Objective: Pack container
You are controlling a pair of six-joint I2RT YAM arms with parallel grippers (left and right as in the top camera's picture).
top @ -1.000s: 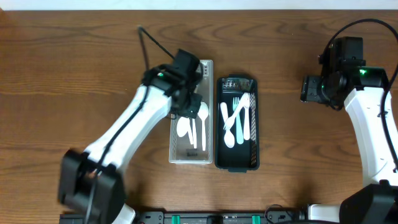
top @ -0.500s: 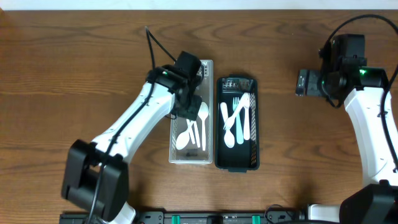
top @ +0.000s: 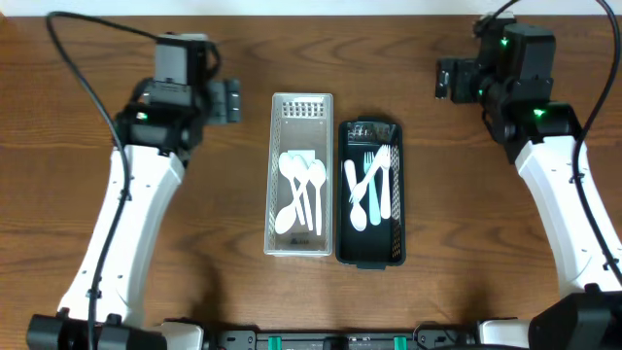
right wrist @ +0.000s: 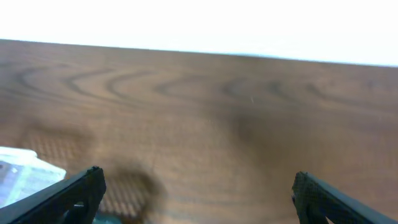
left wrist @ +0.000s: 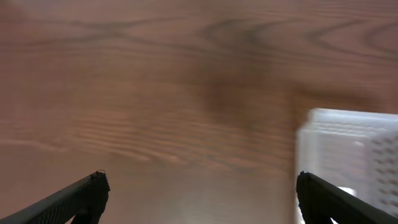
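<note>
A white mesh container [top: 273, 209] lies at the table's middle with several white spoons [top: 300, 187] in it. Beside it on the right, a black container [top: 342, 228] holds white forks and spoons [top: 370, 190]. My left gripper [top: 231, 100] hovers over bare wood to the upper left of the white container, open and empty. In the left wrist view its fingertips [left wrist: 87, 194] stand wide apart, and the white container's corner [left wrist: 348, 146] shows blurred at the right. My right gripper [top: 447, 78] is open and empty over wood, to the upper right of the black container.
The wooden table's far edge [right wrist: 199, 55] runs close behind the right gripper, with a white wall beyond. A pale blurred container corner [right wrist: 25, 171] shows at the left of the right wrist view. A black cable [top: 83, 58] loops over the left arm.
My left gripper has opened and drawn up and left, away from the white container, leaving one more spoon there. My right gripper has opened fully and shifted up and left.
</note>
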